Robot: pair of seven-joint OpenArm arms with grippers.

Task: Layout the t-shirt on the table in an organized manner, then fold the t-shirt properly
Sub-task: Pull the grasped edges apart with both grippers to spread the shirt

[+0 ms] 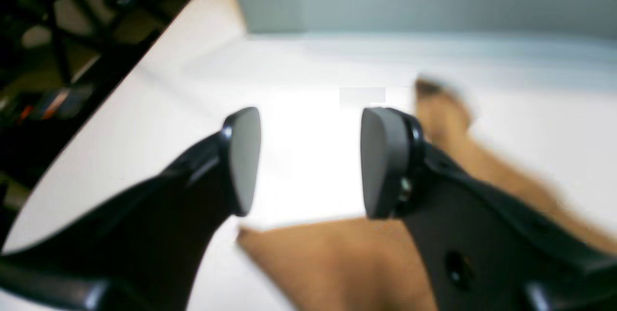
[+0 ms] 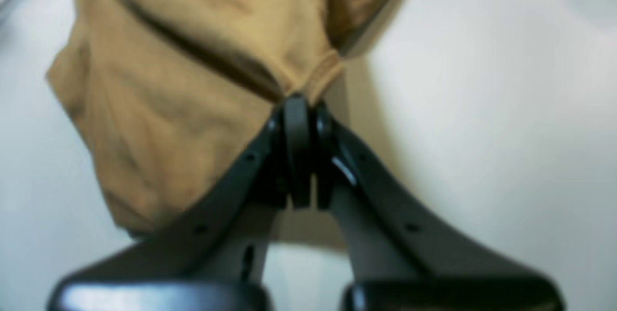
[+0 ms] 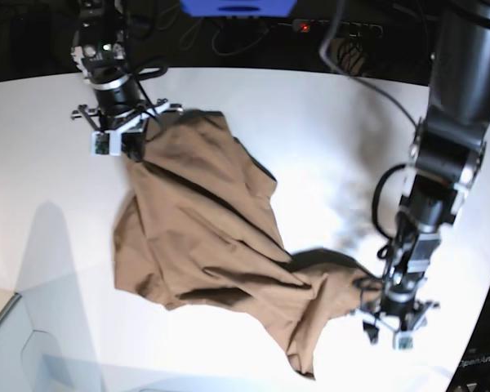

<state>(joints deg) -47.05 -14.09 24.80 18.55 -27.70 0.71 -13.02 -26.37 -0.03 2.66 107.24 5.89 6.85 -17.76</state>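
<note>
While the brown t-shirt [image 3: 204,237] sprawls crumpled across the middle of the white table [image 3: 310,131], the two arms stand at opposite ends of it. In the base view the right gripper [image 3: 133,140] sits at the cloth's upper left corner, and its own wrist view shows the jaws pressed together on a bunched fold of the t-shirt [image 2: 193,74], right by a ribbed hem, with the fabric fanning out from that pinch over the table [image 2: 482,132]. The left gripper [image 3: 389,317] is low at the shirt's lower right end, just beside a dark rumpled ridge of cloth. Seen from the left wrist, the left gripper [image 1: 311,161] has its grey pads [image 1: 383,161] standing clearly apart with bare, bright table [image 1: 308,108] showing between them; nothing sits in the gap. Brown cloth [image 1: 347,263] lies just below and to the right of those jaws, blurred, so whether the pads touch it I cannot tell. The garment runs diagonally from one gripper to the other, wide and wrinkled in the middle, narrowing to a twisted tail near the front edge of the table.
</note>
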